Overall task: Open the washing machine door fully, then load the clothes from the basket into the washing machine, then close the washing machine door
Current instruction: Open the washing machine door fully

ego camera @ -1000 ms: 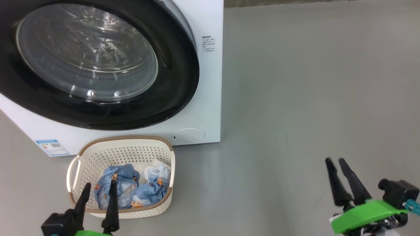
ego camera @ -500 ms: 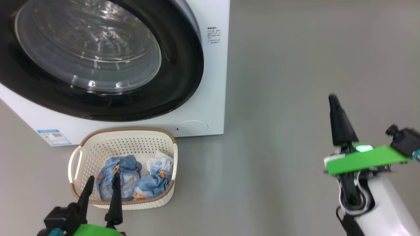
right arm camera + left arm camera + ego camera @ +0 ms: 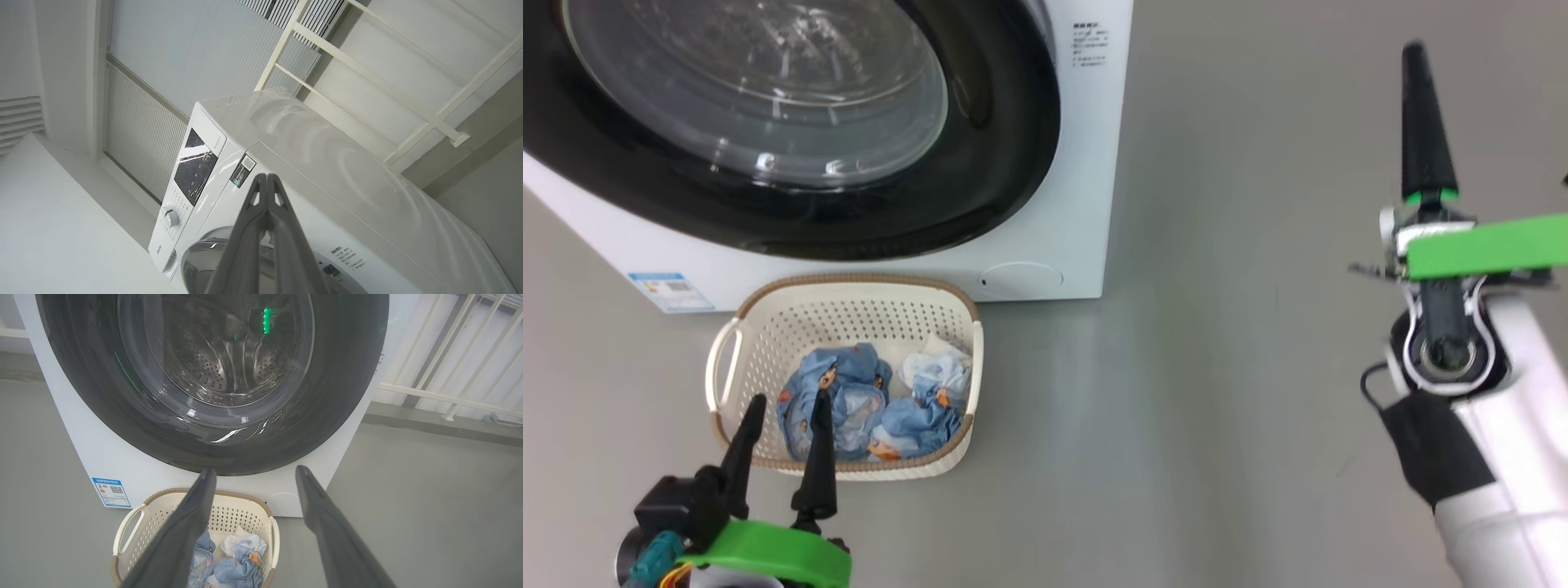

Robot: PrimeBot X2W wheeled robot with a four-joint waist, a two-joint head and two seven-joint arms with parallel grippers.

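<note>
While the washing machine door (image 3: pixel 760 106) is only ajar on the washing machine (image 3: pixel 1086 180), loading waits.
Just below the door the basket (image 3: pixel 849 282) stands on the floor (image 3: pixel 1217 367) with the clothes (image 3: pixel 866 404) heaped inside, handy for a short carry. By its near rim the left pincer (image 3: pixel 789 400) hovers spread, likely poised to pick. The right pincer (image 3: pixel 1414 53), pressed together and empty, points up well right of the machine, probably bound for the door. Both the blue label sticker (image 3: pixel 670 291) and the side print (image 3: pixel 1089 45) are too small to read.
</note>
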